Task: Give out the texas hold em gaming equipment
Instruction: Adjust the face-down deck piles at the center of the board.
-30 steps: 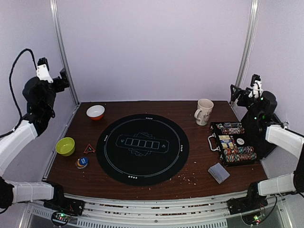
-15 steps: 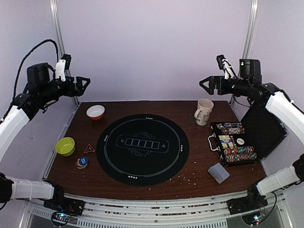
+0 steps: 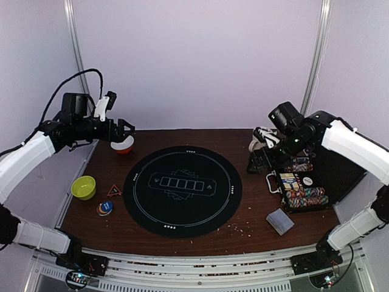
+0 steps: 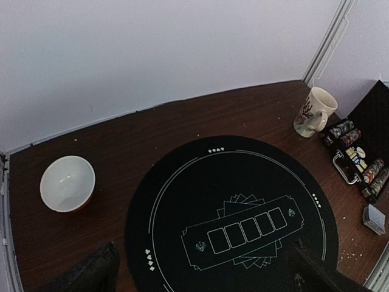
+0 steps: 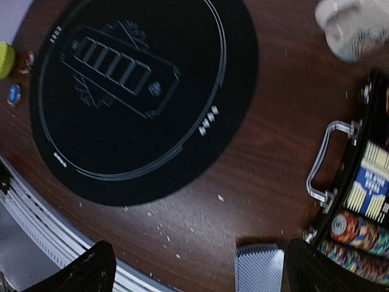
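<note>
Both released: L pincer [image 3: 126, 129], R pincer [image 3: 256, 163]; white bowl [image 4: 67, 182] whole only L-wrist view.

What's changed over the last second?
Both arms swung in from the sides. The left hand is now by the bowl. The right hand came down between the mug and the chip case. Both are open and hold nothing. Everything else stayed put.

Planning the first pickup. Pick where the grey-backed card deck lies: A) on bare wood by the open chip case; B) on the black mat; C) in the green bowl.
A: the card deck lies on the wood in front of the chip case, clear of the mat.
</note>
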Available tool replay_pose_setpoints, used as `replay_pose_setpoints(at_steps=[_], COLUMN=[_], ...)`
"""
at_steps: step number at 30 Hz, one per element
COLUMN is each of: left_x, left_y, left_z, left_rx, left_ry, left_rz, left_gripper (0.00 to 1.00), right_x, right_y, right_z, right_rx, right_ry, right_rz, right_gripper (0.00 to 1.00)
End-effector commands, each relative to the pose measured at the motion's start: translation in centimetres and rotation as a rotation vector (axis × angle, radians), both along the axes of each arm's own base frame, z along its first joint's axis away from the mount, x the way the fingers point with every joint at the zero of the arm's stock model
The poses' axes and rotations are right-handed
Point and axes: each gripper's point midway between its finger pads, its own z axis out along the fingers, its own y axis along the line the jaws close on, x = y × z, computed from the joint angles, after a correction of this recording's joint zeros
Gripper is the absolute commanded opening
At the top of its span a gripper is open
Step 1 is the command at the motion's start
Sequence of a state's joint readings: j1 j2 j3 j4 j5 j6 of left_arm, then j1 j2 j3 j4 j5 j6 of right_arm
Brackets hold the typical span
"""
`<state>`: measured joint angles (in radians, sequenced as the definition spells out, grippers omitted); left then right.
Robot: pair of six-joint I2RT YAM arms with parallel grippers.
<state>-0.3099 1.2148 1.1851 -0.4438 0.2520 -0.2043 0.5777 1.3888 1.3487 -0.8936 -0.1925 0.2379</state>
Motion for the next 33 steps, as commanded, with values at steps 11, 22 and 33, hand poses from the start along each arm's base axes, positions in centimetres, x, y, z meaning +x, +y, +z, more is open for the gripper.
replay_pose_setpoints(at_steps=[11, 22, 33], left_x=[1.1, 0.5, 0.5], left_y=[-1.8, -1.6, -1.9], left_z=[0.6, 1.6, 2.2], left_rx=[-0.035, -0.032, -0.033], left_ry=[-0.088, -0.142, -0.16], left_rz=[-0.074, -0.084, -0.104], left_gripper=[0.98, 0.98, 0.98], right_x=[-11.3, -10.8, -11.1], right_y=[-9.9, -10.5, -11.3], right_z=[-13.0, -15.5, -18.5], right_rx=[-0.437, -0.555, -0.6], right_ry=[0.498, 0.571, 0.621], right_rz=[-0.231, -0.253, -0.267], right_gripper=[1.0, 1.0, 1.0])
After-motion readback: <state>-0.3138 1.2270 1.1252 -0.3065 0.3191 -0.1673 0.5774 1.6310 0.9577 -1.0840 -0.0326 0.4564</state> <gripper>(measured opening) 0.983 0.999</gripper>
